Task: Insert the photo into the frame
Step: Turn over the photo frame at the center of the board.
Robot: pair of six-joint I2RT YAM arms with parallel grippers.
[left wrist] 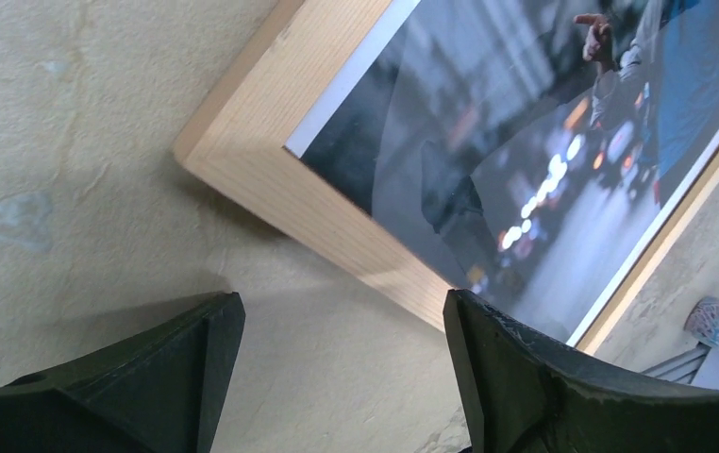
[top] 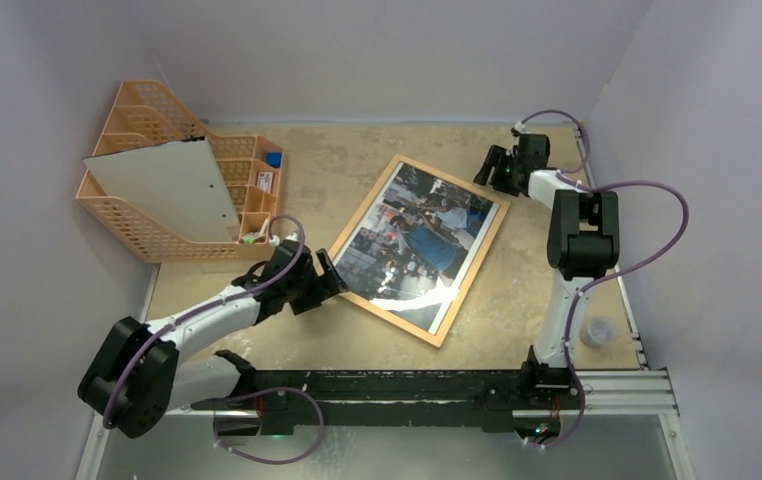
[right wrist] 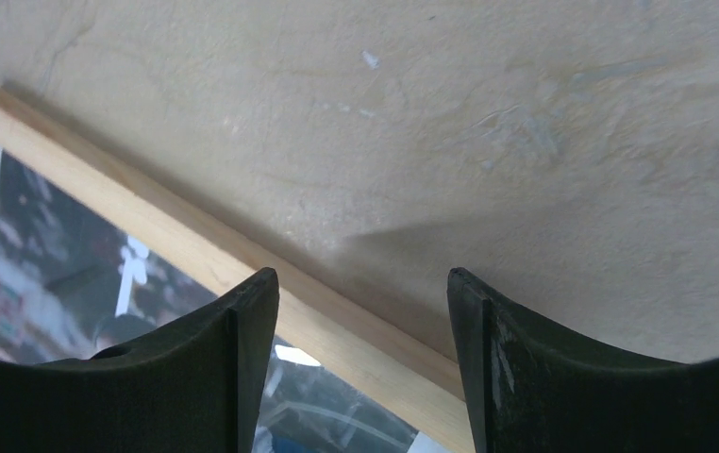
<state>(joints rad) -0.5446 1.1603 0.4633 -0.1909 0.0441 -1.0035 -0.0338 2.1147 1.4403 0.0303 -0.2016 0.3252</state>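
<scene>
Although the items in the orange mesh organizer (top: 132,225) are too small to read, the count is plain: one photo (top: 422,235), one frame (left wrist: 337,228), two grippers. The photo, a glossy rectangular street print, lies face up within the frame's thin pale-wood edging, flat and askew on the mottled beige table (top: 517,330). The left gripper (left wrist: 342,311) hovers at the frame's left corner, jaws spread wide, holding nothing. The right gripper (right wrist: 360,283) hangs over the far edge, less wide but equally empty. One pale grey sheet (top: 172,190) leans in the organizer.
</scene>
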